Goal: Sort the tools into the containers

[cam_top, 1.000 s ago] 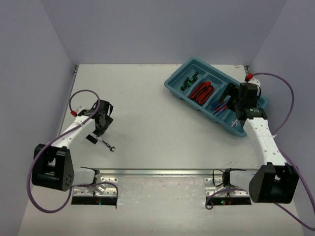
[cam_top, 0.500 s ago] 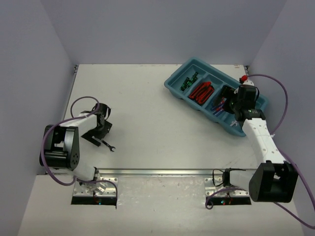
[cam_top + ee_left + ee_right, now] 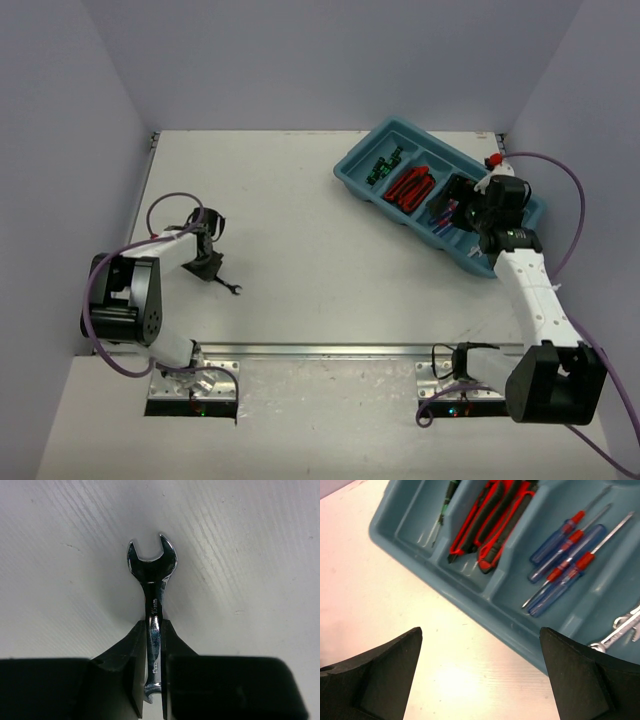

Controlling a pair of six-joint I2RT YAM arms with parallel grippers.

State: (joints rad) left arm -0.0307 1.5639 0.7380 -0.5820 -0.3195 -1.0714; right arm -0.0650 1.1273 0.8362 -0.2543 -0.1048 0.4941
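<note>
**Wrench pinched, carry to tray comes next**

Your left gripper (image 3: 153, 630) is pinched on the shank of the silver wrench (image 3: 152, 567), low at the desk's (image 3: 300, 250) 8 o'clock. Can't tell if it's lifted yet. The teal tray (image 3: 352, 176) sits at 2 o'clock, and its 4 o'clock end compartment already holds wrenches (image 3: 620, 626). Your right gripper (image 3: 479, 645) hangs spread wide over the tray, holding nothing. Likely next: lift, cross the desk, drop in that end compartment. Clear the right arm first.

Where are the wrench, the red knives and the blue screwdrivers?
wrench (image 3: 151, 575), left wrist view, on its neck just below the open head.
red knives (image 3: 492, 517), right wrist view, on the middle of one handle.
blue screwdrivers (image 3: 557, 590), right wrist view, on a blue handle.
</note>
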